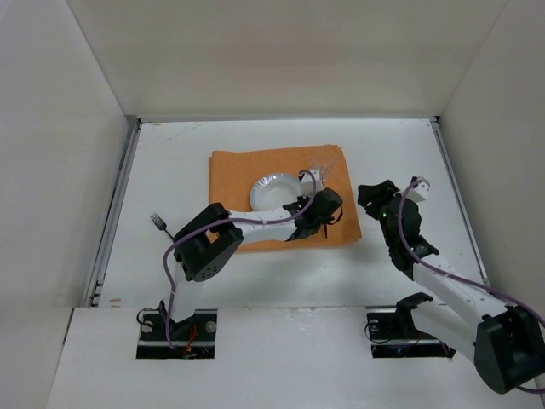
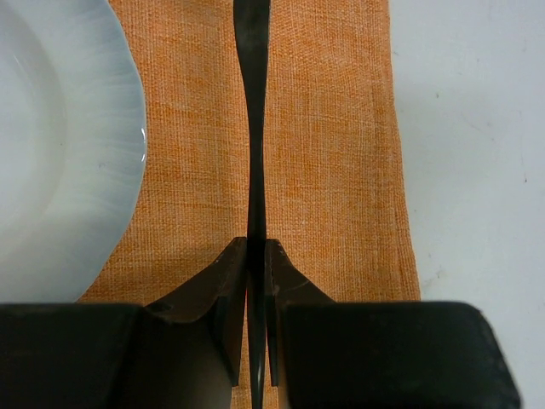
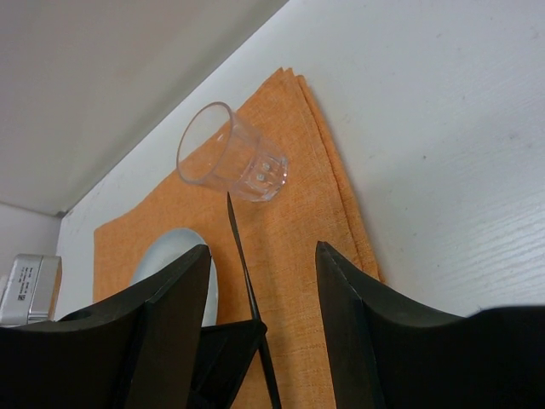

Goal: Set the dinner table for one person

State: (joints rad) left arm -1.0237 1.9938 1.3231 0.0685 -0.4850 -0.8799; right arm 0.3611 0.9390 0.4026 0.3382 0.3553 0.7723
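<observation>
At the far left of the white counter a black fork lies alone on the bare surface, tines towards the far left and handle slanting back under the left arm. That arm reaches across to the orange mat in the middle of the counter. On the mat sits a white plate with a fluted rim.

Just right of the plate, the left gripper is clamped on a thin black knife, held on its narrow edge between the two pads. The knife's long axis runs near to far, straight out from the gripper and parallel to the mat's right edge. It sits over the strip of cloth between plate and edge, tip aimed towards the far side, where a clear glass stands on the mat's far right part. Whether the knife touches the cloth I cannot tell.

Further right, beyond the mat's edge, the right gripper hangs over bare counter, its jaws spread wide with nothing between them.
</observation>
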